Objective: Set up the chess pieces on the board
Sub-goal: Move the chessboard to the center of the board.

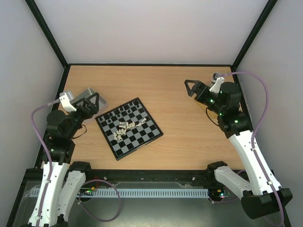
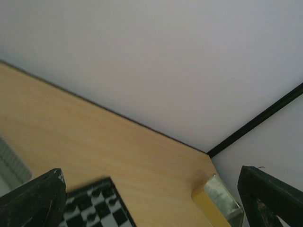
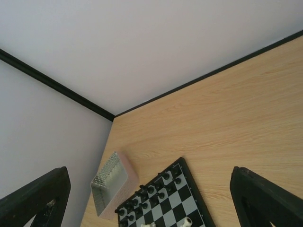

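The board (image 1: 135, 135) is a small square chessboard with black and pale grey checks and a thin black border. It lies flat on the counter (image 1: 189, 137), left of the middle, turned so that one corner points toward the near edge. The black pieces (image 1: 119, 111) stand in rows along its far-left side. In the right wrist view they show as small dark knobbed figures, each within its own square. The cream-white pieces (image 1: 125, 127) are bunched in a loose cluster about the middle of the board, not in rows. They are too small to tell one kind from another.

Just beyond the board's left corner, at the left edge of the light wood counter, sits a silver tray (image 3: 111, 182) with a dimpled metal surface. The left pincer (image 1: 96, 101) hangs over it, its fingers (image 2: 35, 201) spread wide and holding nothing.

Well to the right of the board, over the far right part of the counter, the right pincer (image 1: 191, 88) is likewise released and empty. A gold-coloured tray (image 2: 208, 201) lies on that side near the right wall.
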`<action>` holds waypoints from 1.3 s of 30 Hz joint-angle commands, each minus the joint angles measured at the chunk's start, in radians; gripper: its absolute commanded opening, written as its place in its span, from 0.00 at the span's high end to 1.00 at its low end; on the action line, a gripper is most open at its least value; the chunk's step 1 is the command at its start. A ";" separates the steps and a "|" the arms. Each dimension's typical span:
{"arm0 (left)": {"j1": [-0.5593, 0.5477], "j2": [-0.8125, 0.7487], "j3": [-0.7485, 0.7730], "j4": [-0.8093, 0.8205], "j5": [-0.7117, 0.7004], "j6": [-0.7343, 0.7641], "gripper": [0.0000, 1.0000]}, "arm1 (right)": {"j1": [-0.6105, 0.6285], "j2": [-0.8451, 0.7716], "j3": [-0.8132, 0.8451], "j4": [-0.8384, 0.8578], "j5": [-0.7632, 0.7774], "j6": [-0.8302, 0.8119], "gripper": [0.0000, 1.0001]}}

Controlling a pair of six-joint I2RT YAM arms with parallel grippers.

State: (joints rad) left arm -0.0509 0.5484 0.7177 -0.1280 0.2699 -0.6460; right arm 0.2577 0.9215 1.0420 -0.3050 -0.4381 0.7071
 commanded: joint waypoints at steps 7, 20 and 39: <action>0.006 -0.099 -0.146 -0.243 -0.096 -0.193 0.00 | 0.004 0.103 -0.102 0.145 -0.015 0.043 0.12; 0.005 0.266 -0.218 -0.411 -0.073 -0.287 0.33 | 0.006 0.297 -0.164 0.258 0.033 0.066 0.49; -0.003 0.553 -0.353 -0.145 0.132 -0.288 0.68 | 0.105 0.424 -0.191 0.291 0.026 0.059 0.67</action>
State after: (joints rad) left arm -0.0513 1.0630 0.3786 -0.3489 0.3176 -0.9478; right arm 0.3359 1.3262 0.8715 -0.0452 -0.4271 0.7742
